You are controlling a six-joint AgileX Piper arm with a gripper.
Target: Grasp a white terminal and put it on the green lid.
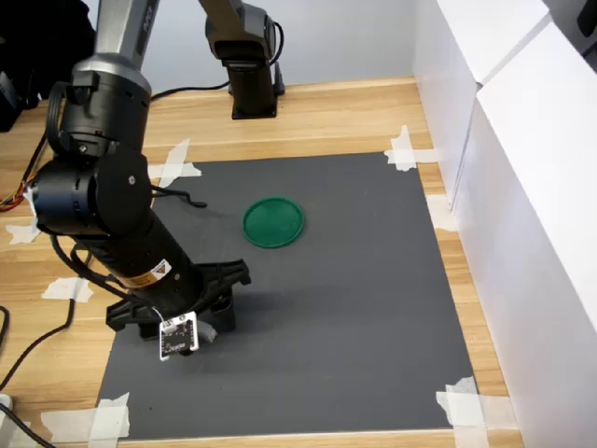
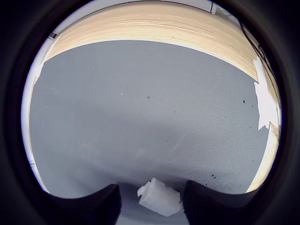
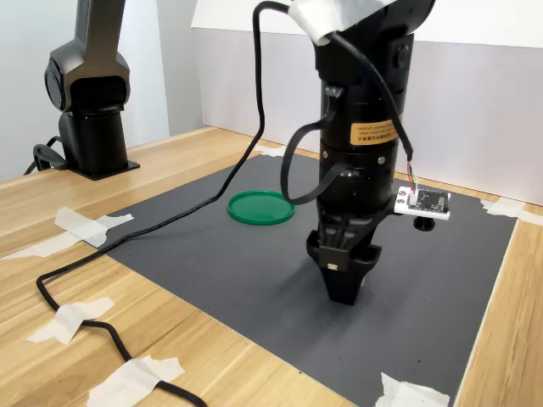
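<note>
We see the gripper (image 3: pixel 344 292) lowered right down to the grey mat (image 3: pixel 475 280), a little right of centre in the second exterior view and toward the lower left of the first exterior view (image 1: pixel 201 322). In the wrist view its two dark fingertips (image 2: pixel 89 206) sit at the lower edge of the frame with a moderate gap between them, and the white terminal (image 2: pixel 159 197) lies in that gap on the mat. The jaws stand apart; the terminal looks near the right-hand fingertip in that picture, but we cannot tell whether either fingertip touches it, and nothing shows that it is clamped. In the second exterior view the terminal itself is hidden behind the gripper, so we cannot place it there beyond saying it is under the fingertips.

The green lid (image 1: pixel 273 222) lies flat on the mat, just left of centre in the first exterior view and up and to the right of the gripper, well apart from it. In the second exterior view the lid (image 3: pixel 260 207) sits near the middle of the frame, to the left of the arm.

A small circuit board (image 1: pixel 178 336) hangs from the wrist beside the gripper. White tape (image 1: pixel 408 149) holds the mat's corners to the wooden table (image 1: pixel 326 107).
</note>
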